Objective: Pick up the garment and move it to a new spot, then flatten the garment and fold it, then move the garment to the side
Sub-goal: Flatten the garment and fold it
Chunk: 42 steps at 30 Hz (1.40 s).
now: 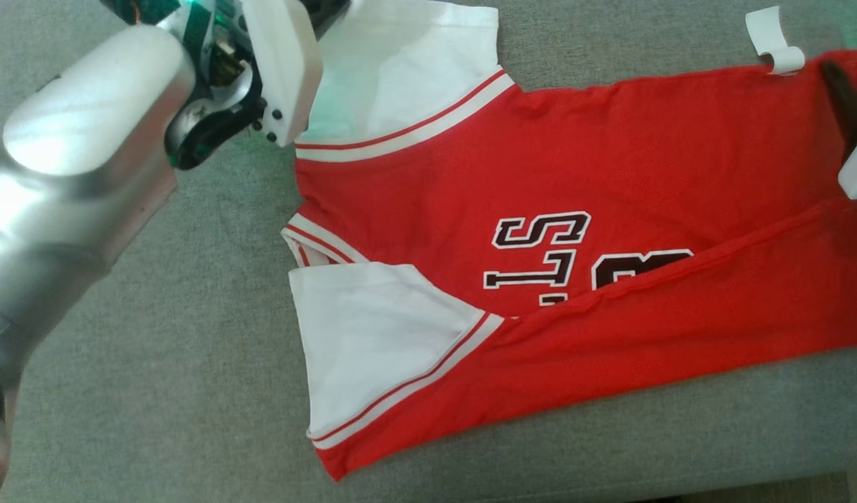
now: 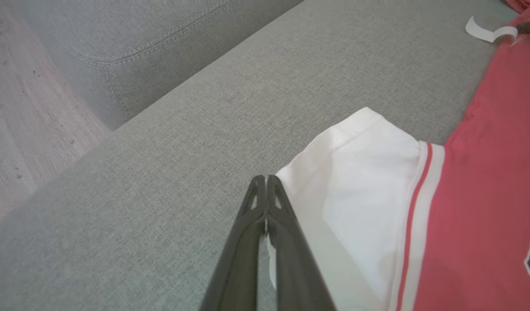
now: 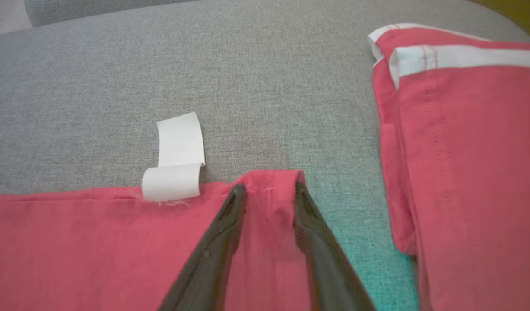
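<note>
A red garment with white sleeves and dark lettering lies spread on a grey sofa seat, its lower edge folded up over the letters. My left gripper is shut at the corner of the upper white sleeve, and white cloth shows between its fingers. In the head view the top edge cuts off the fingertips. My right gripper stands open astride the red hem corner, next to a curled white label. It shows again in the head view as the right gripper at the far right edge.
The grey sofa seat has free room left of the garment. Its front edge runs along the bottom. A sofa arm or cushion and wooden floor lie beyond the left side.
</note>
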{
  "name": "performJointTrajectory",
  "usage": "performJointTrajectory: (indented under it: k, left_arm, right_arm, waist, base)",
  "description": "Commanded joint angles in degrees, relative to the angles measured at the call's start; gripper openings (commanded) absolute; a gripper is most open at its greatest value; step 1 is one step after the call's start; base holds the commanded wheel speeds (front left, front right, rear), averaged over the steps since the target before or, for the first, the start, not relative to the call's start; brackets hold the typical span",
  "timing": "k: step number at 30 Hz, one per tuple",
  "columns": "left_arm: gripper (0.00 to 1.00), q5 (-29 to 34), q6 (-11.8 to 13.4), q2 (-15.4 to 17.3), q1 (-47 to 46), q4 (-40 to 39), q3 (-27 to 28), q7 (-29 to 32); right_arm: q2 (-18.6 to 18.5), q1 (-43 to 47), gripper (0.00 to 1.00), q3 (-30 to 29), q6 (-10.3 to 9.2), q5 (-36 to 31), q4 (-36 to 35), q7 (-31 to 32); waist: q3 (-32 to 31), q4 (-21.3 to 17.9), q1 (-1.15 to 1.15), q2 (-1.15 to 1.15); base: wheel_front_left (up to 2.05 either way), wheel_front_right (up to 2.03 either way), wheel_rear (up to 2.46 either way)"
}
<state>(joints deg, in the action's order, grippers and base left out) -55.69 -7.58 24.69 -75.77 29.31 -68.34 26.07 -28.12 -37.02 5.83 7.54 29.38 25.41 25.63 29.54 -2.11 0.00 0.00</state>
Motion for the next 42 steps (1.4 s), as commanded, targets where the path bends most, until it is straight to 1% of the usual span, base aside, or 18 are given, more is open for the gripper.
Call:
performJointTrajectory:
  k: [1, 2, 3, 8, 13, 19, 23, 28, 32, 35, 38, 42]
  left_arm:
    - [0.00, -0.6, 0.1, 2.0, -4.2, -0.8, 1.9, -0.7]
    - [0.00, -0.8, 0.1, 2.1, -4.4, -0.7, 1.7, -0.8]
    - [0.00, -0.9, 0.1, 2.1, -4.5, -0.5, 1.5, -1.0]
    - [0.00, -0.6, 0.1, 2.5, -5.1, -0.4, 0.6, -2.4]
    - [0.00, 3.9, 0.1, 3.3, -7.1, 1.3, -0.6, -7.3]
    - [0.00, 7.7, 0.1, 2.4, -10.7, 4.8, -0.1, -14.1]
    - [0.00, 8.0, 0.1, 1.8, -12.0, 6.4, 0.6, -16.5]
    - [0.00, 5.9, 0.1, 1.7, -10.4, 6.3, 1.2, -17.5]
    - [0.00, 4.3, 0.1, 3.4, -7.2, 2.8, 1.3, -18.9]
    - [0.00, 3.8, 0.9, 5.5, -4.1, -1.4, 1.1, -19.8]
    - [0.00, 3.7, 2.7, 8.1, -1.1, -6.7, 0.8, -20.2]
    - [0.00, 3.5, 6.0, 11.8, 2.8, -14.8, 0.4, -20.0]
  right_arm:
    - [-1.8, -0.9, 0.41, 0.7, -0.05, 0.7, -1.2, -0.5]
    - [-1.8, -1.0, 0.27, 0.8, -0.05, 0.8, -1.1, -0.6]
    - [-1.8, -1.1, 0.00, 1.0, -0.05, 0.9, -1.0, -0.7]
    - [-2.3, -1.6, 0.00, 1.5, -0.05, 1.3, -1.1, -1.4]
    - [-2.8, -2.9, 0.00, 1.3, -0.05, 1.8, -1.3, -3.5]
    - [-3.4, -5.3, 0.00, -0.2, -0.05, 3.1, -1.0, -6.5]
    - [-3.7, -6.3, 0.00, -0.9, -0.05, 4.3, -0.5, -7.1]
    - [-4.7, -5.0, 0.00, -0.7, -0.05, 5.8, -0.7, -6.8]
    - [-5.9, -2.4, 0.00, -1.2, -0.05, 7.5, -1.5, -7.1]
    - [-6.5, 0.1, 0.00, -2.0, -0.05, 9.0, -2.4, -7.5]
    - [-7.3, 2.8, 0.00, -2.6, -0.05, 10.5, -3.7, -8.0]
    - [-7.8, 6.4, 0.00, -3.2, -0.05, 11.8, -5.5, -8.6]
  waist:
    - [0.1, 0.1, 0.00, 0.00]
    - [0.1, 0.1, 0.00, 0.00]
    - [0.1, 0.2, 0.00, 0.00]
    - [0.1, 0.2, 0.00, 0.00]
    - [0.2, 0.0, 0.00, 0.00]
    - [0.5, 0.2, 0.00, 0.00]
    - [0.2, 0.5, 0.00, 0.00]
    - [-0.6, 1.0, 0.00, 0.00]
    - [-1.2, 1.5, 0.00, 0.00]
    - [-1.8, 2.0, 0.00, 0.00]
    - [-2.4, 2.7, 0.00, 0.00]
    - [-3.1, 3.3, 0.00, 0.00]
  base:
    - [0.00, 0.00, 0.00]
    - [0.00, 0.00, 0.00]
    - [0.00, 0.00, 0.00]
    - [0.00, 0.00, 0.00]
    - [0.00, 0.00, 0.00]
    - [0.00, 0.00, 0.00]
    - [0.00, 0.00, 0.00]
    - [0.00, 0.00, 0.00]
    - [0.00, 0.00, 0.00]
    - [0.00, 0.00, 0.00]
    - [0.00, 0.00, 0.00]
    - [0.00, 0.00, 0.00]
